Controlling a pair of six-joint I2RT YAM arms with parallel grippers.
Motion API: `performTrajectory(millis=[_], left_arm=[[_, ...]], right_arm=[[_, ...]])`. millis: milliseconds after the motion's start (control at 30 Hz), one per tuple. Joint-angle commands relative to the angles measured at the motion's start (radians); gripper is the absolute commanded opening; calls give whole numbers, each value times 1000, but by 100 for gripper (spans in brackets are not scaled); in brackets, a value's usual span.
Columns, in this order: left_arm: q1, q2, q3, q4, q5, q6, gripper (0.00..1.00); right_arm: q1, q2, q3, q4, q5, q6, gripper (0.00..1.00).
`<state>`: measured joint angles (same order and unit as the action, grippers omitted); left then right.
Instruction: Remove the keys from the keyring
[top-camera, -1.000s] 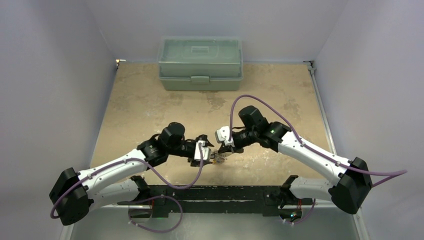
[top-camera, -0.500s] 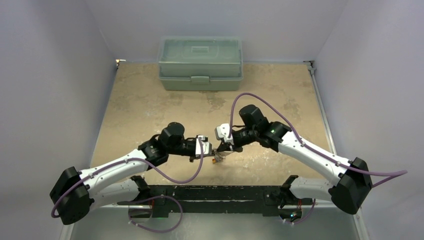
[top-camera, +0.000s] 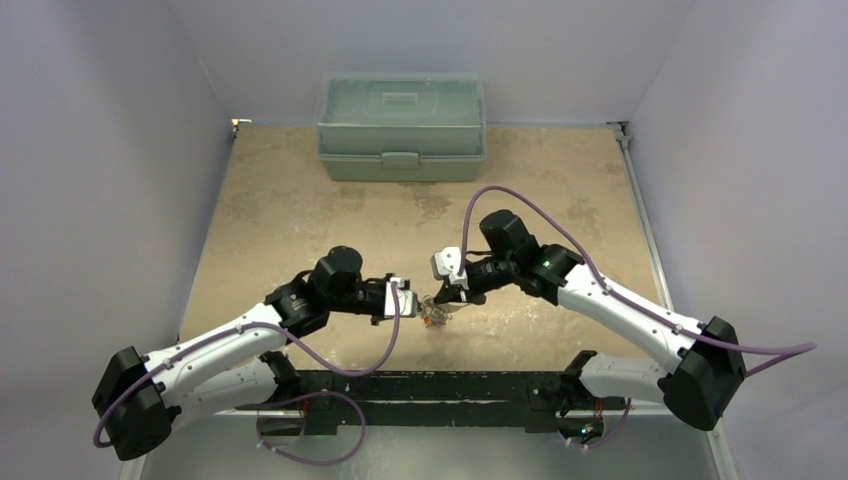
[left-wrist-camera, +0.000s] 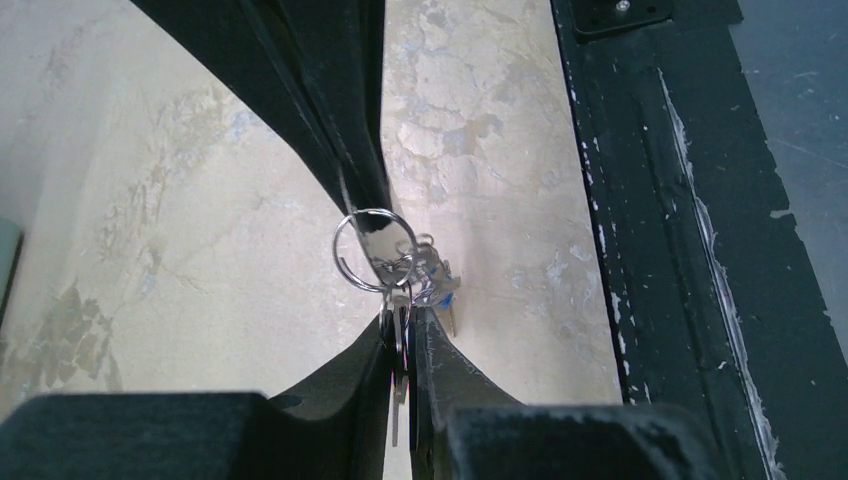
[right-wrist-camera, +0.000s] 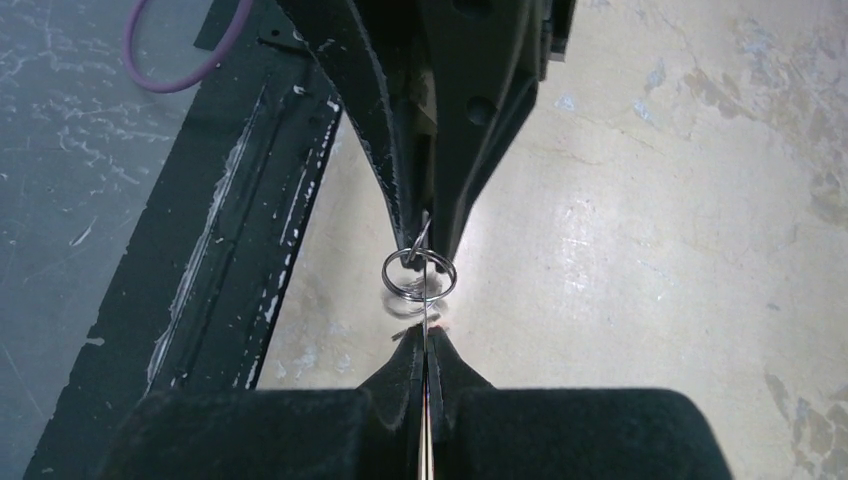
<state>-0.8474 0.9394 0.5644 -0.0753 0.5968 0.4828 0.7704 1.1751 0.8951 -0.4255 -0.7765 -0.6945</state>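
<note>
My two grippers meet low over the tan table, near its front edge. The left gripper is shut on the silvery keys, whose blades stick back between its fingers. More keys with blue tags hang beside them and show as a small cluster. A round wire ring links the bunch. The right gripper is shut on a thin flat grey metal piece seen edge-on. It passes through the wire ring.
A pale green lidded toolbox stands at the table's back edge. The black base rail runs along the near edge, close to the bunch. Grey walls close in both sides.
The left gripper has shut on the keys. Its arm has drawn back a little to the left. The right arm has barely moved.
</note>
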Motion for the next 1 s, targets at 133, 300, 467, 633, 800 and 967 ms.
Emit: performTrajectory(millis=[133,300,467,633,800,967], left_arm=[[8,20,27,-80,16,14,7],[11,8,30,-84,32,16,0],[10,-2,32,-90,45,18,0],[11,-1,36,-96,56,17,0],[12,34,44,-91,53,-10,0],[13,96,90,-158,53,1,0]], right_arm=[[-26,-25,5,12,12,6,0],[-26,-25,-2,18,17,8,0],[-31,-11,-10,28,20,16,0],[-46,1,-29,53,-1,24,0],[-49,6,-57,88,-21,26,0],[-50,15,-88,112,-26,-13,0]])
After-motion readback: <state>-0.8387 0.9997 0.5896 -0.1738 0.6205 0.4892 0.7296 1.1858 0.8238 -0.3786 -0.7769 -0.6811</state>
